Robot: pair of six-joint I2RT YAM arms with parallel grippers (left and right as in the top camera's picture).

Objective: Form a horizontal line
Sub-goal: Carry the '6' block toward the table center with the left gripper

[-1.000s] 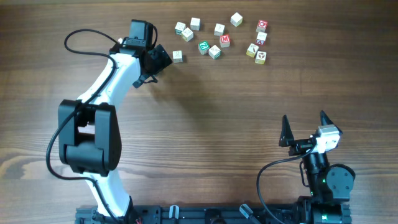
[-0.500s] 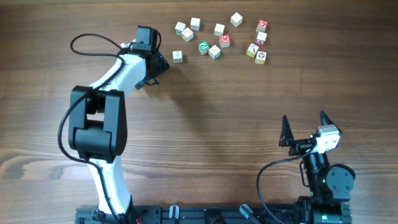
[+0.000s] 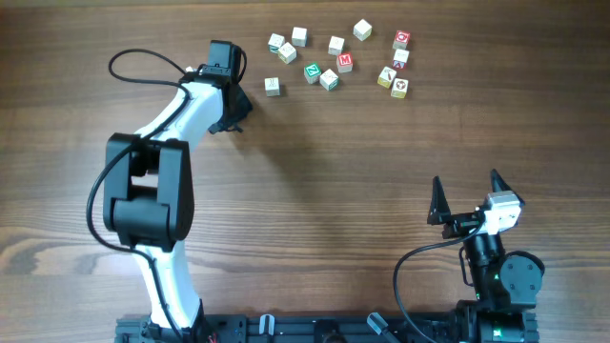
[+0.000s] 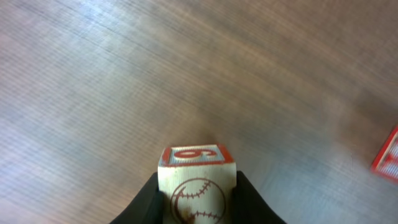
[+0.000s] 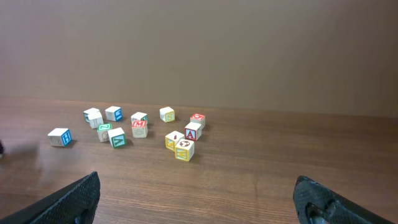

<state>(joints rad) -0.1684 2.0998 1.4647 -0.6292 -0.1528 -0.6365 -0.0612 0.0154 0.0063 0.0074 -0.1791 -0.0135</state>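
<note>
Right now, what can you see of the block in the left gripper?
The block is a pale wooden cube. Side face: red frame around a red 6 or 9. Top face: red baseball outline. It sits upright in the left gripper, black jaws pressing two opposite sides. Contact with the table cannot be told.

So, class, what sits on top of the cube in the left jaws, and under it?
Nothing sits on the cube; its top face shows a red baseball outline. Its underside is out of frame, so contact with the table cannot be seen.
</note>
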